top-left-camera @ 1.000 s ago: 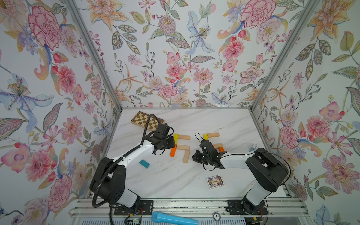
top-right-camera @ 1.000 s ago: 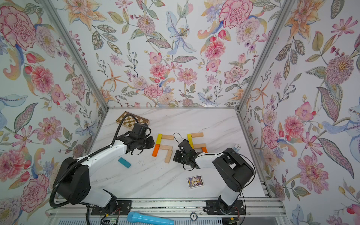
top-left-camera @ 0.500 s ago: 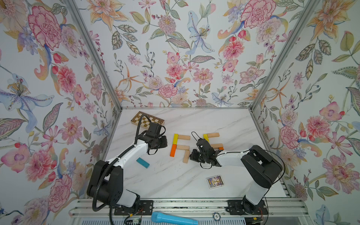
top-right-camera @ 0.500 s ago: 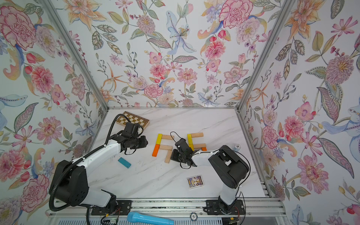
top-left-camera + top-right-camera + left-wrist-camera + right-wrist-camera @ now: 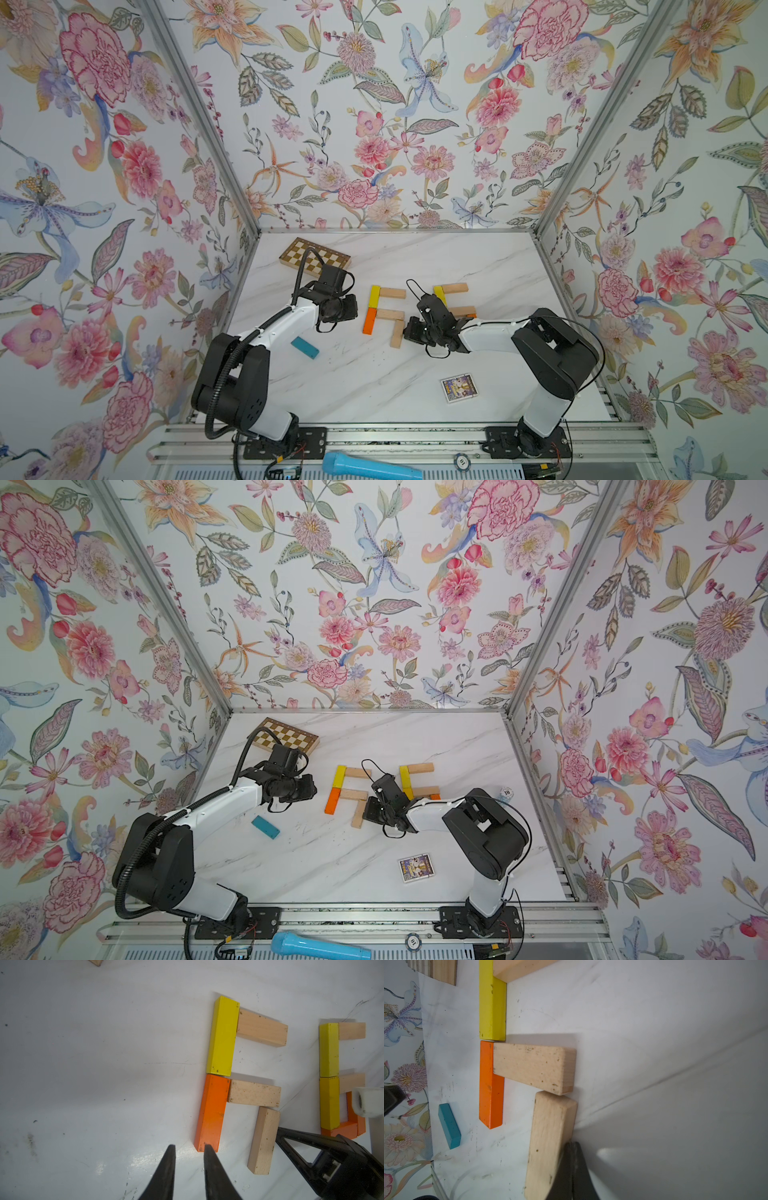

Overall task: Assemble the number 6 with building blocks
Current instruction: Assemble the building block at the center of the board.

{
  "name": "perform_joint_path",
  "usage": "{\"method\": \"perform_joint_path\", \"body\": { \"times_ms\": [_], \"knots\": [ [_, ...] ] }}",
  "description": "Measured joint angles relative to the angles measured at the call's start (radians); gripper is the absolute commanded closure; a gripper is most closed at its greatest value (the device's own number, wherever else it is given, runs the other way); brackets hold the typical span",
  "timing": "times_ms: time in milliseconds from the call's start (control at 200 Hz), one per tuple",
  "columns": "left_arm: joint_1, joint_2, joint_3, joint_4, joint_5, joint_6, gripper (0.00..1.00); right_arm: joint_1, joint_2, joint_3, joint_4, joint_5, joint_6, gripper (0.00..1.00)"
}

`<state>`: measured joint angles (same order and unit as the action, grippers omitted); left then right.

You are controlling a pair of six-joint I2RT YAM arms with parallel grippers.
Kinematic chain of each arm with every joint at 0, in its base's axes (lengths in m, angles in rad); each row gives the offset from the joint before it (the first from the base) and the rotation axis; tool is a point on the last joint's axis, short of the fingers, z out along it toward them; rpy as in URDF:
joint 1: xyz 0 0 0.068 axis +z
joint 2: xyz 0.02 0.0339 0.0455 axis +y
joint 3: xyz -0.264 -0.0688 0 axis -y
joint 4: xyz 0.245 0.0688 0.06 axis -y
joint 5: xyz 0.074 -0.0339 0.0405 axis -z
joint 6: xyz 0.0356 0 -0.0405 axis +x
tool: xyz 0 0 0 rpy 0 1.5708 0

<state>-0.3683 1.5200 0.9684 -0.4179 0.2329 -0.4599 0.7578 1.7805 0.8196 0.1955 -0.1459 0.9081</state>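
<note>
left fingers (image 5: 208,1155): parted, empty, tips in the air, left of orange plank (image 5: 212,1113) | right fingers (image 5: 572,1151): clenched, empty, against side of lower beige plank (image 5: 550,1142) | unfinished number 6 (image 5: 390,314): mid-counter (image 5: 374,386), yellow plank (image 5: 375,296) end to end with orange plank, three beige | teal plank (image 5: 304,347): apart, near left arm

Left fingers (image 5: 214,1167) slightly apart, tips in the air, clear of orange block (image 5: 212,1113).

Left claw (image 5: 189,1148) withdrew; right claw (image 5: 572,1145) reached plank (image 5: 550,1136).
</note>
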Motion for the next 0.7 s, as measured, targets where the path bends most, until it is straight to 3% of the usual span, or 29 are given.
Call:
{"method": "perform_joint_path", "body": {
  "times_ms": [701],
  "knots": [
    [0.002, 0.025, 0.000, 0.022, 0.011, 0.000, 0.73, -0.021, 0.012, 0.025, -0.024, 0.000, -0.023, 1.00]
  ]
}}
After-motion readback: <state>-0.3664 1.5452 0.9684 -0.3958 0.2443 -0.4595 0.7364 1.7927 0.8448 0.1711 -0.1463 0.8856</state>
